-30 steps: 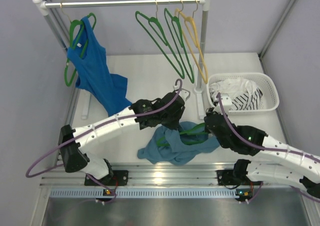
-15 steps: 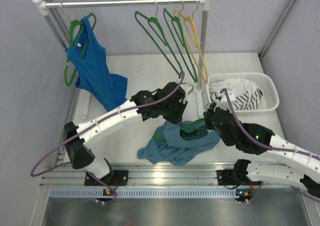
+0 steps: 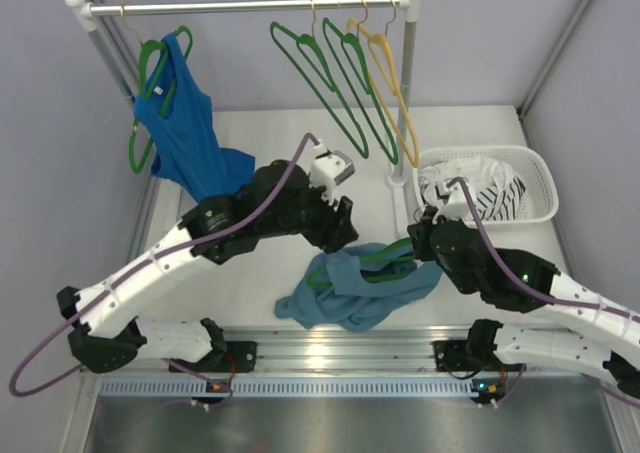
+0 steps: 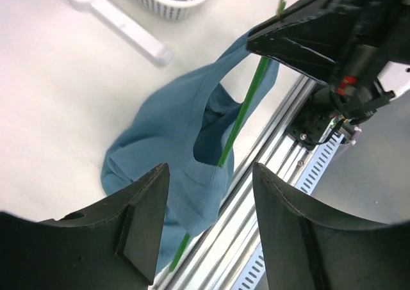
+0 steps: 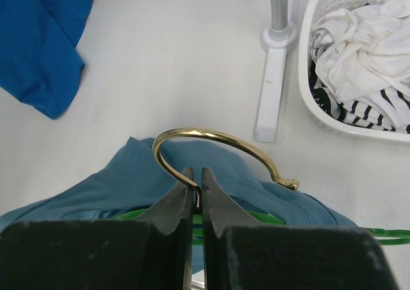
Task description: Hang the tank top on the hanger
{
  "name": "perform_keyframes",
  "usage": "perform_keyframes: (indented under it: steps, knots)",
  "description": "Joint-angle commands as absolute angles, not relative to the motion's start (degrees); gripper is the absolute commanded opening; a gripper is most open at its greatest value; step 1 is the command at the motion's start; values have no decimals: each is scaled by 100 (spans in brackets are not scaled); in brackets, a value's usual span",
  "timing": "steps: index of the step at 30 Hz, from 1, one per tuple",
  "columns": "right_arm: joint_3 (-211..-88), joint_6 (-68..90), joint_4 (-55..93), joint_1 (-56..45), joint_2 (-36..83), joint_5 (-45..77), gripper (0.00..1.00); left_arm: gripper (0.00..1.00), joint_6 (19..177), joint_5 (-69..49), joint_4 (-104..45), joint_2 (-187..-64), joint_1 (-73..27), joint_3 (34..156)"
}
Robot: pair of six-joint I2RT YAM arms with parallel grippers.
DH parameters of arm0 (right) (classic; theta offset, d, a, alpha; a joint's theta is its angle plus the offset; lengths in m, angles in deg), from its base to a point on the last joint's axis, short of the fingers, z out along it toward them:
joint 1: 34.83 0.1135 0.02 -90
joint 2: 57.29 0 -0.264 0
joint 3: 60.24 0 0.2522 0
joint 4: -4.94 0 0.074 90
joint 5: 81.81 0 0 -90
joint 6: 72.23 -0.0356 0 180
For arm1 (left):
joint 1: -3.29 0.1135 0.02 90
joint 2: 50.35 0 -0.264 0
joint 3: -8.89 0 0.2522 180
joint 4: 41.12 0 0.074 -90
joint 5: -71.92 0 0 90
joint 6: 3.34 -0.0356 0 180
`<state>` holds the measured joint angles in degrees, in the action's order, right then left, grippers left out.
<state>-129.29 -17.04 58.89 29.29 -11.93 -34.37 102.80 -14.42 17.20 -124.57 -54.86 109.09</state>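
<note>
Tank top [image 3: 345, 295] sits, seemingly half-threaded, on hanger [image 4: 240, 114] pinched by right gripper [image 5: 196, 177].

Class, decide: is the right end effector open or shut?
Shut: the right end effector clamps the gold hook of the green hanger, no gap showing.

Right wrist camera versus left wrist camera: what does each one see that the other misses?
Only the right wrist view shows the gold hook pinched in the right gripper, and a royal-blue cloth. Only the left wrist view shows the left gripper, open and empty, and the green bar of the hanger running across an opening in the tank top. Both show the tank top, some green hanger and the white basket.
</note>
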Motion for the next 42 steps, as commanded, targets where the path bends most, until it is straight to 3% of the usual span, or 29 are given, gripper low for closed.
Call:
perform_keyframes:
  steps: [1, 4, 5, 7, 8, 21, 34, 35, 38, 41, 42]
  knots:
    - [-13324, -1634, 5781, 3021, -1370, -3399, 0, 60, 9836, -1360, 1457, -11813, -5472, 10590]
    - [-13376, -1607, 5852, 3021, -1414, -3356, 0, 61, 9703, -1096, 1589, -11566, -5472, 10273]
    - [-13394, -1590, 5860, 3030, -1423, -3355, 0, 79, 9695, -1070, 1589, -11522, -5472, 10203]
    - [-13464, -1563, 5887, 3021, -1397, -3347, 0, 87, 9642, -815, 1606, -11495, -5481, 10027]
    - [-13491, -1537, 5904, 3021, -1379, -3338, 0, 98, 9633, -780, 1598, -11504, -5489, 9948]
    - [-13710, -1458, 5966, 3021, -1273, -3312, 0, 91, 9334, -525, 1194, -11803, -5507, 9482]
    - [-13904, -1379, 5957, 3021, -1141, -3268, 0, 43, 9264, -253, 632, -11847, -5516, 9034]
    - [-13913, -1361, 5957, 3021, -1133, -3259, 0, 36, 9290, -217, 605, -11838, -5516, 9007]
    - [-13948, -1344, 5949, 3021, -1106, -3259, 0, 29, 9377, -50, 369, -11812, -5516, 8858]
    - [-13983, -1326, 5957, 3021, -1106, -3241, 0, 34, 9535, 29, -26, -11672, -5516, 8559]
    - [-13983, -1326, 5957, 3021, -1089, -3232, 0, 0, 9589, 55, -133, -11636, -5516, 8471]
